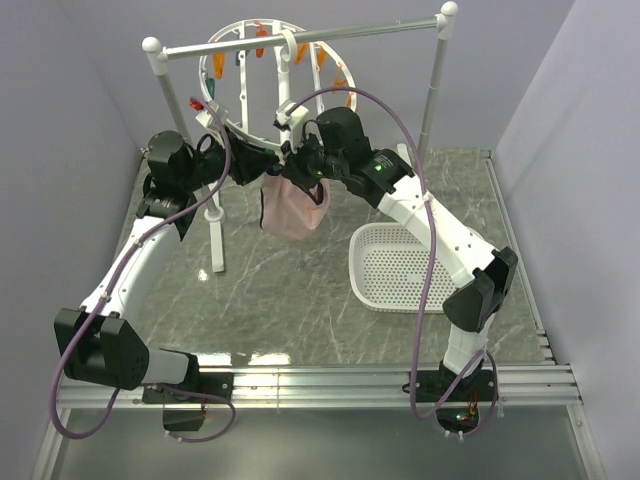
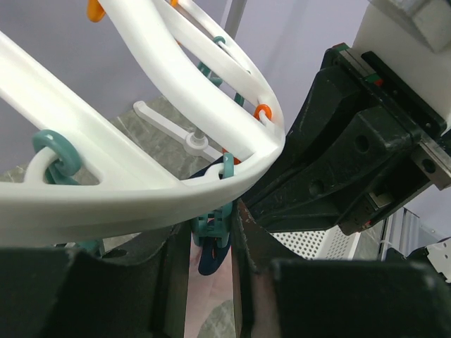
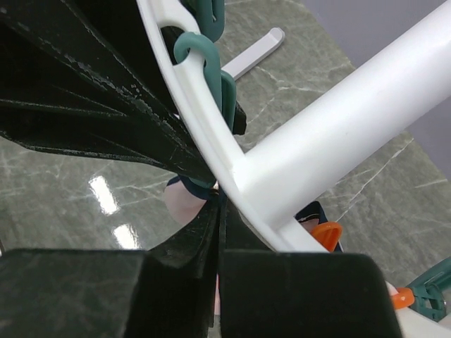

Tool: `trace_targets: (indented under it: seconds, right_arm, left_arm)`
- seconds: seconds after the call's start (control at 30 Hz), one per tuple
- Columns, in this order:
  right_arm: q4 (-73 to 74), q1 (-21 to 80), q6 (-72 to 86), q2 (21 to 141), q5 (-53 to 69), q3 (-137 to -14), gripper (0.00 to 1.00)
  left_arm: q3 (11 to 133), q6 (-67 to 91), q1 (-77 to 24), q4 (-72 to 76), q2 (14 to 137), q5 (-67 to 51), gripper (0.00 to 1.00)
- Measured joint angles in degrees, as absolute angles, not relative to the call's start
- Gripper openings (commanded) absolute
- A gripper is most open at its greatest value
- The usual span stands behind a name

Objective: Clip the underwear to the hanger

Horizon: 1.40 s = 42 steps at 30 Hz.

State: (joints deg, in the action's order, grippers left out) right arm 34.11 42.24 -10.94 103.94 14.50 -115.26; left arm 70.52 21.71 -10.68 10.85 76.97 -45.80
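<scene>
The hanger, a white ring with orange and teal clips, hangs from the rail. The pale pink underwear dangles under the ring's near rim, where both grippers meet. In the left wrist view, my left gripper is closed around a teal clip under the ring. The underwear's navy edge sits in that clip. In the right wrist view, my right gripper is shut on the underwear's top edge, right below the ring. In the top view the left gripper and the right gripper almost touch.
The white rail stand has two poles and feet on the marble-patterned table. A white perforated basket lies on the right and also shows in the left wrist view. Grey walls close in on the left, back and right.
</scene>
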Motion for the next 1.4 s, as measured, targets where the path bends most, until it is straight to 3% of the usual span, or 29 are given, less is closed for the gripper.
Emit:
trace_targets:
  seconds: [0.3,0.4,0.63,0.87,1.0,1.33,1.4]
  right_arm:
    - [33.12,42.3,-11.51,103.18,13.87,-114.65,0.0]
    - [32.75,42.37,-11.64,102.89,13.61,-114.28,0.0]
    - [32.58,42.39,-11.84,102.89,13.52,-114.17,0.0]
    - [32.14,42.39,-11.92,102.87,13.15,-114.08,0.0]
    - [32.14,42.39,-12.08,102.87,13.1,-114.08,0.0]
    - [32.12,42.39,-12.1,102.87,13.08,-114.08,0.0]
    - [32.1,42.39,-12.12,102.87,13.08,-114.02,0.04]
  left_arm:
    - [70.78,21.63,-10.63,9.74,77.14,-46.3,0.01]
    - [70.78,21.65,-10.61,9.58,77.14,-46.33,0.08]
    - [71.35,21.78,-10.5,9.06,77.17,-46.26,0.37]
    - [72.64,22.2,-10.2,8.32,77.56,-46.7,0.5]
    - [72.9,22.5,-10.0,8.47,77.56,-46.68,0.67]
    - [72.47,23.7,-8.36,8.58,75.9,-46.76,0.79]
    - [71.5,23.68,-7.88,8.19,74.3,-46.76,0.79]
